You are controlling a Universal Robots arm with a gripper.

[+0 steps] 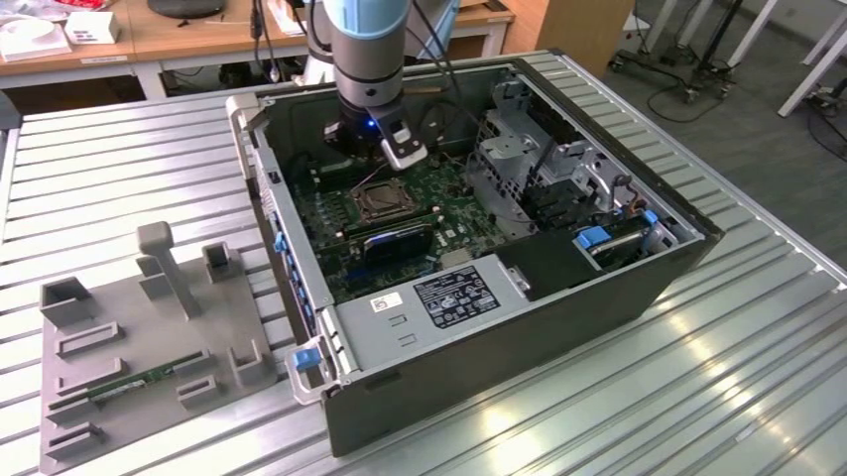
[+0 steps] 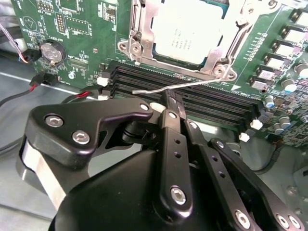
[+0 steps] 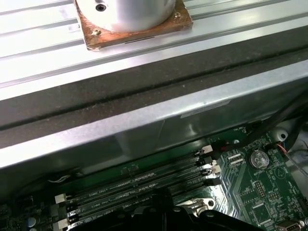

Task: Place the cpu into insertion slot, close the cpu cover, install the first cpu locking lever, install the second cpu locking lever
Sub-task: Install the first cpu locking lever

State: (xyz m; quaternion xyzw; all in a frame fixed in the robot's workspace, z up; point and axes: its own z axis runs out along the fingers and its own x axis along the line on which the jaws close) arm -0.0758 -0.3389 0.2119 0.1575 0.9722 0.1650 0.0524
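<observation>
The cpu, a pale silver square, lies in the insertion slot on the green motherboard. The cpu cover, a silvery frame, lies down flat around it. One thin wire locking lever sticks out loose from the slot's corner, across the black memory slots. A second lever runs along the cover's other side. My gripper has its black fingers shut together, tips right at the loose lever's wire; whether the wire is pinched I cannot tell. In the exterior view the gripper hangs inside the open case just behind the slot.
The case wall stands close beside the memory slots. A coin battery and red-black cables sit near the gripper. A power supply box, a drive cage and a grey fixture plate are around.
</observation>
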